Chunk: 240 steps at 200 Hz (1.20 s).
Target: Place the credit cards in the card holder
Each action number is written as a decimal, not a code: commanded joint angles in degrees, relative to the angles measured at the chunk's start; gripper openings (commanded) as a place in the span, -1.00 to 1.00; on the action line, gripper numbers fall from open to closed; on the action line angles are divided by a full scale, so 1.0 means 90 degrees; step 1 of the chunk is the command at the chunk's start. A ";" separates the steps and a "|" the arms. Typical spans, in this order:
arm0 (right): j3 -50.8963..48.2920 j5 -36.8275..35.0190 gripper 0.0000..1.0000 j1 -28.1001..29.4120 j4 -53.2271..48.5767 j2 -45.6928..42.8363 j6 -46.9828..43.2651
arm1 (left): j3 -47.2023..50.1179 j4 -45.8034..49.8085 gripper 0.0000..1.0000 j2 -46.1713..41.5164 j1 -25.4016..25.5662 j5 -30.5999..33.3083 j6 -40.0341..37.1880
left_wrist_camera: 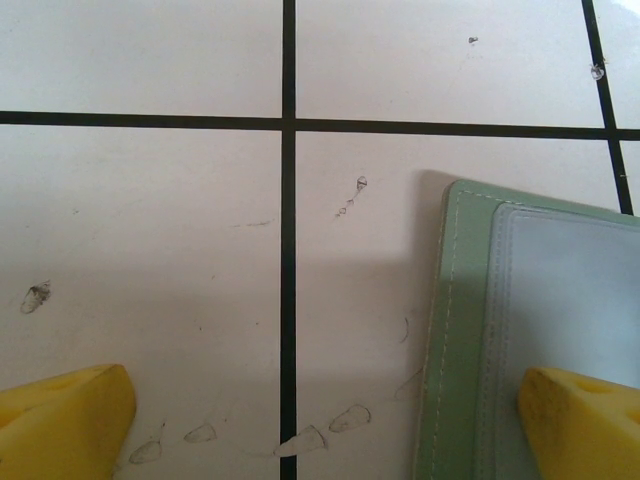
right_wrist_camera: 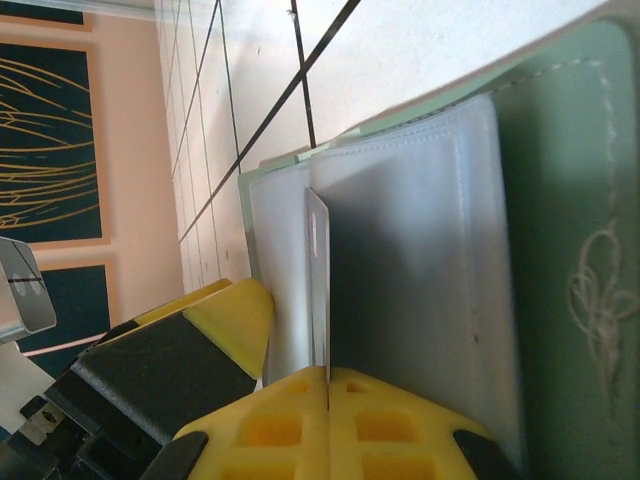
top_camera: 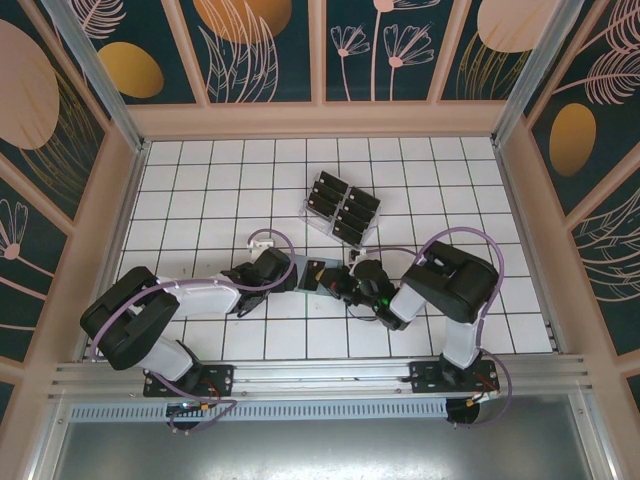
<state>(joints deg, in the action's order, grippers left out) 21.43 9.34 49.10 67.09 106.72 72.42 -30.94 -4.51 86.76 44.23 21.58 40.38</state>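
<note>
The card holder (left_wrist_camera: pixel 465 330) is a grey-green wallet lying open on the white tiles, with a clear inner sleeve (right_wrist_camera: pixel 420 240). My left gripper (left_wrist_camera: pixel 320 430) is open above its left edge, and one yellow fingertip (left_wrist_camera: pixel 585 420) rests over the wallet while the other hangs above bare tile. My right gripper (right_wrist_camera: pixel 328 385) is shut on a thin credit card (right_wrist_camera: pixel 318 280), seen edge-on and standing against the sleeve of the card holder (right_wrist_camera: pixel 570 180). The left arm's yellow finger (right_wrist_camera: pixel 225 325) sits just beside it. In the top view the left gripper (top_camera: pixel 300 273) and the right gripper (top_camera: pixel 347 282) meet mid-table.
A clear plastic rack (top_camera: pixel 340 207) holding several black credit cards stands just beyond the grippers. White tiled floor spreads all round, bounded by a peach frame (top_camera: pixel 320 120) and patterned walls. A small white piece (top_camera: pixel 262 240) is part of the left arm.
</note>
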 commanded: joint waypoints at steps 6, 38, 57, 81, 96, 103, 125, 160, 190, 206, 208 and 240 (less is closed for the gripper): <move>0.0142 0.0134 -1.00 0.0013 -0.0226 0.0200 0.0024 | 0.0293 0.0453 0.97 0.0243 -0.0002 -0.0246 0.0137; 0.0262 0.0192 -1.00 0.0003 -0.0325 0.0242 -0.0008 | 0.0281 0.0433 0.97 0.0282 -0.0004 -0.0288 0.0123; 0.0327 0.0219 -1.00 0.0004 -0.0384 0.0288 -0.0010 | 0.0282 0.0412 0.97 0.0282 -0.0010 -0.0299 0.0139; 0.0414 0.0260 -1.00 -0.0006 -0.0482 0.0305 -0.0028 | 0.0283 0.0404 0.97 0.0282 -0.0003 -0.0318 0.0123; 0.0447 0.0297 -1.00 -0.0007 -0.0569 0.0290 -0.0062 | 0.0284 0.0404 0.97 0.0267 -0.0002 -0.0321 0.0123; 0.0461 0.0318 -1.00 -0.0014 -0.0638 0.0271 -0.0091 | 0.0278 0.0413 0.97 0.0253 -0.0005 -0.0319 0.0133; 0.0473 0.0320 -0.70 -0.0026 -0.0888 0.0119 -0.0221 | 0.0255 0.0482 0.97 0.0144 -0.0007 -0.0319 0.0121; 0.0398 0.0251 -0.06 -0.0044 -0.1185 -0.0138 -0.0370 | 0.0119 0.0687 0.97 -0.0130 -0.0005 -0.0258 0.0030; 0.0278 0.0251 0.03 -0.0108 -0.1289 -0.0240 -0.0420 | 0.0005 0.0847 0.97 -0.0355 -0.0008 -0.0235 0.0013; 0.0204 0.0261 0.04 -0.0167 -0.1402 -0.0313 -0.0459 | -0.0029 0.0899 0.97 -0.0414 -0.0005 -0.0254 0.0005; 0.0199 0.0263 0.04 -0.0176 -0.1427 -0.0326 -0.0461 | -0.0034 0.0901 0.97 -0.0427 -0.0003 -0.0258 0.0005; 0.0200 0.0309 0.04 -0.0343 -0.2144 -0.0640 -0.0768 | -0.0058 0.0960 0.97 -0.0538 -0.0002 -0.0256 -0.0014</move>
<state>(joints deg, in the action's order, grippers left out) 24.67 13.04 47.44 60.07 102.41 69.38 -30.74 0.93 83.29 44.21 19.75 40.32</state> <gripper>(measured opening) 0.518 0.985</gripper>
